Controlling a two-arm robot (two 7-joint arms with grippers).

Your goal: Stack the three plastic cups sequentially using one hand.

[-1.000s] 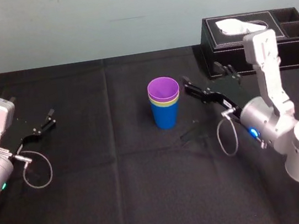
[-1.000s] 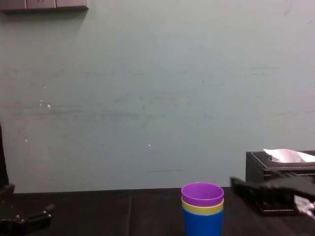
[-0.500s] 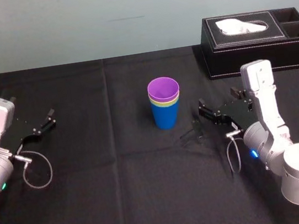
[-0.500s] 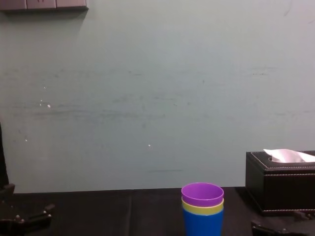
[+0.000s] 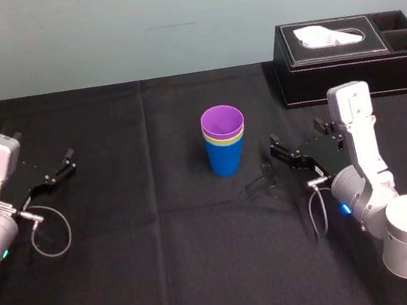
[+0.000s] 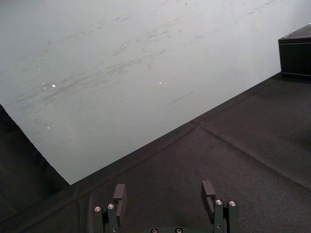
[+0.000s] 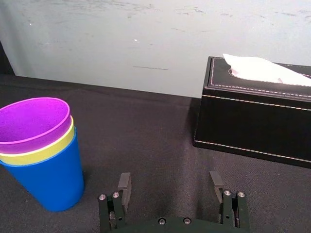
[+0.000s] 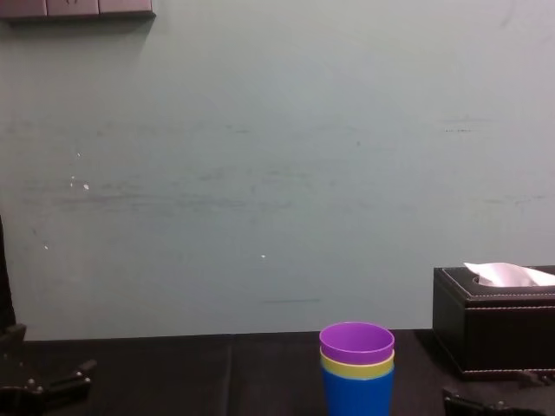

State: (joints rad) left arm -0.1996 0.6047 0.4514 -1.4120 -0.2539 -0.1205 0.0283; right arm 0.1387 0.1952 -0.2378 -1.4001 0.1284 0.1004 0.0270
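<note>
The three plastic cups are nested in one upright stack in the middle of the black table. The blue cup [image 5: 226, 157] [image 7: 46, 178] [image 8: 356, 395] is at the bottom, the yellow-green cup [image 5: 225, 141] [image 7: 36, 153] [image 8: 356, 368] sits in it, and the purple cup [image 5: 222, 122] [image 7: 33, 120] [image 8: 356, 341] is on top. My right gripper [image 5: 299, 149] [image 7: 169, 187] rests low to the right of the stack, a short way off, open and empty. At the far left my left gripper [image 5: 57, 171] [image 6: 164, 194] stays parked, open, with nothing between its fingers.
A black tissue box [image 5: 348, 45] [image 7: 255, 124] [image 8: 494, 321] with a white tissue stands at the back right, behind my right arm. A pale wall [image 8: 277, 173] closes off the table's far edge. Loose cables [image 5: 48, 231] hang by both wrists.
My right gripper drew back from beside the stack, down and to the right, then stopped; it has not moved for the last half second. The cups and the left arm are still.
</note>
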